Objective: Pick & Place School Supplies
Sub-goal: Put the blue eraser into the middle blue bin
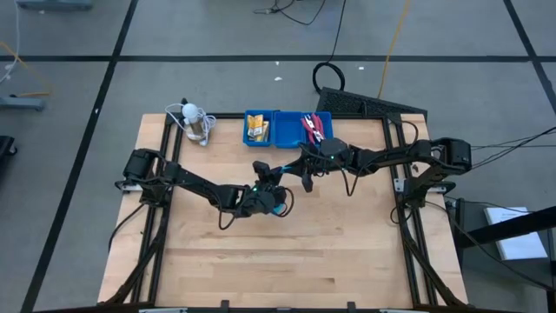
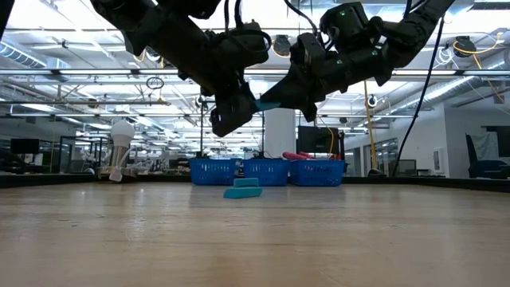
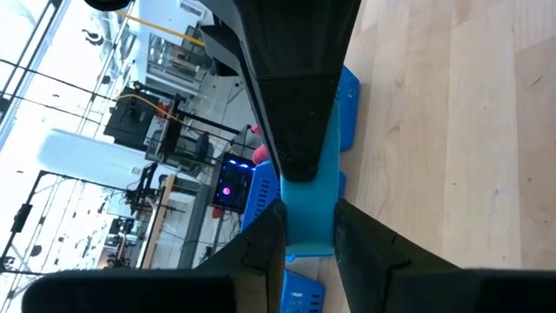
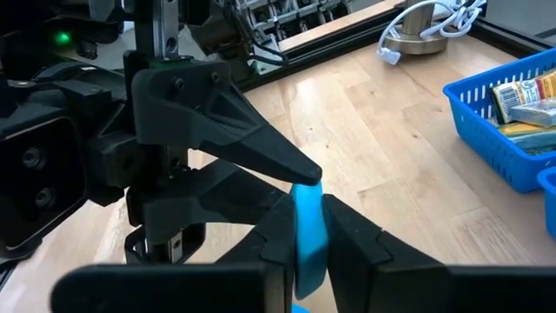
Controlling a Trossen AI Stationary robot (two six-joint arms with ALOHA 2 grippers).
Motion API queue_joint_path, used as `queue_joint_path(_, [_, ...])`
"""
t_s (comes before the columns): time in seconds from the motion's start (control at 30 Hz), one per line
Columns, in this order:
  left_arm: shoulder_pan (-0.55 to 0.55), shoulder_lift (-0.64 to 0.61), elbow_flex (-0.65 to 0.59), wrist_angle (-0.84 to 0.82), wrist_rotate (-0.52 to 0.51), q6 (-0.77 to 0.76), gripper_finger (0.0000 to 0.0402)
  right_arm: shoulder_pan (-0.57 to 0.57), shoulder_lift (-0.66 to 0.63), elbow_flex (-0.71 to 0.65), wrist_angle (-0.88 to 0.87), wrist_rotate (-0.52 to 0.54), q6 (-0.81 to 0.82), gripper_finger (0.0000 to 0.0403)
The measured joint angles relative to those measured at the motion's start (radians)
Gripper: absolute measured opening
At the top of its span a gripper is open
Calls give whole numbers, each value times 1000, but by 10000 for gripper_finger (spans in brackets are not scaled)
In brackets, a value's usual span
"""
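Both grippers clamp one light-blue rectangular eraser-like piece [image 4: 307, 228] above mid-table: left gripper [image 1: 276, 202] and right gripper [image 1: 306, 181] closed on it. Two more light-blue pieces [image 2: 241, 190] lie stacked before three separate blue plastic baskets [image 1: 261, 116].

Premises: robotics lab or industrial workshop. Evidence: wooden worktop [image 1: 287, 252] on a dark metal frame, grey tiled floor [image 1: 217, 35] with trailing cables, exposed ceiling trusses [image 2: 80, 76], open hall behind.
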Motion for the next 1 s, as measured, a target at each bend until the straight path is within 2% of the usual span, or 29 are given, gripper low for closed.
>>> queue_joint_path(0.2, [0,0,0,0,1,-5,85,0,0,0,-4,-2,-16,28])
queue_joint_path(0.37, [0,0,0,6,14,-74,93,0,0,0,-9,-4,-19,28])
queue_joint_path(0.47, [2,0,-2,10,49,-103,125,2,0,0,-14,-12,-20,28])
queue_joint_path(0.6, [2,0,-1,31,98,-184,192,2,0,0,-30,-22,-27,28])
queue_joint_path(0.67, [3,-20,-1,23,159,-246,224,-1,1,0,-42,-20,-34,28])
queue_joint_path(0.8, [27,-95,0,-22,366,-398,273,-10,2,0,-47,-10,-35,28])
queue_joint_path(0.93, [82,-189,0,-122,548,-519,297,-27,2,0,-51,7,-42,28])
queue_joint_path(1.0, [115,-223,0,-153,631,-553,303,-36,1,0,-53,60,-45,28])
